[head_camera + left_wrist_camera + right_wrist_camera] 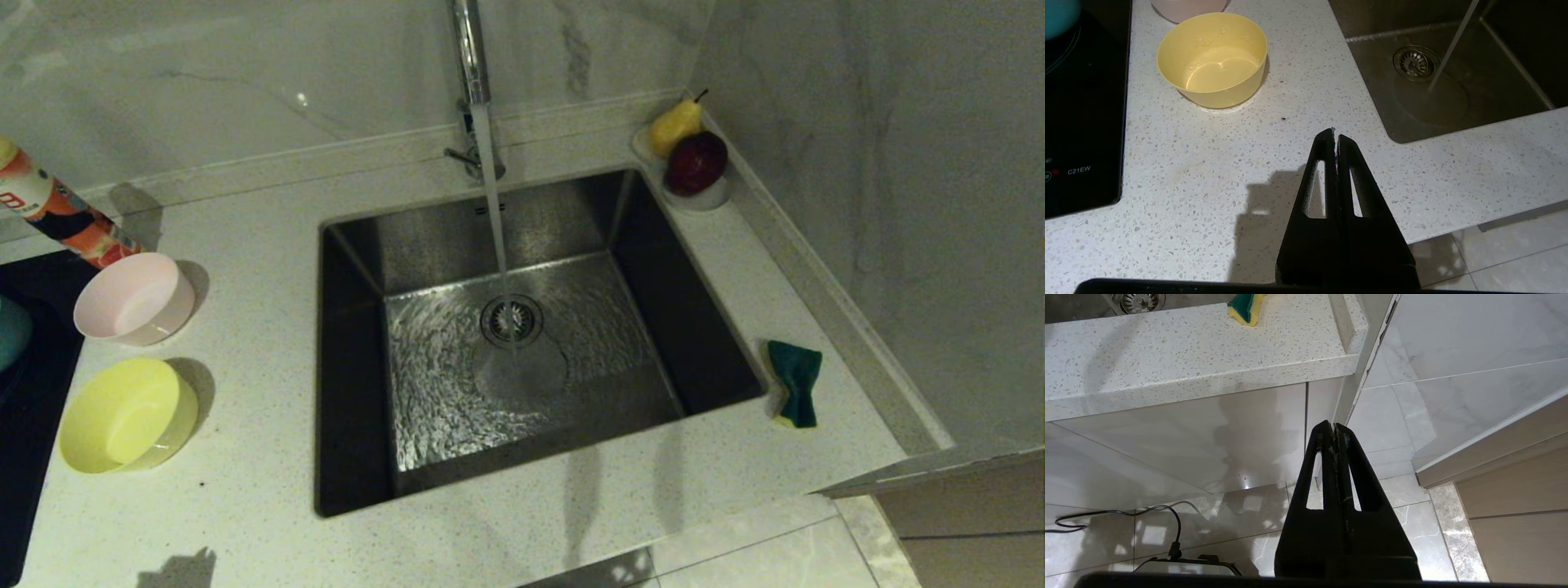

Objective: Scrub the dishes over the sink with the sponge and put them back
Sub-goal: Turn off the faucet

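We take the sink (522, 343) as our landmark; it sits in the counter (245, 506). To its left two bowls stand on the counter, one bowl (135, 298) behind the other bowl (126, 416). Further left lies a cooktop (33, 392). To the right of the sink lies the sponge (796, 384). Behind the sink stands the faucet (472, 82), and at the far right corner a fruit dish (694, 192).
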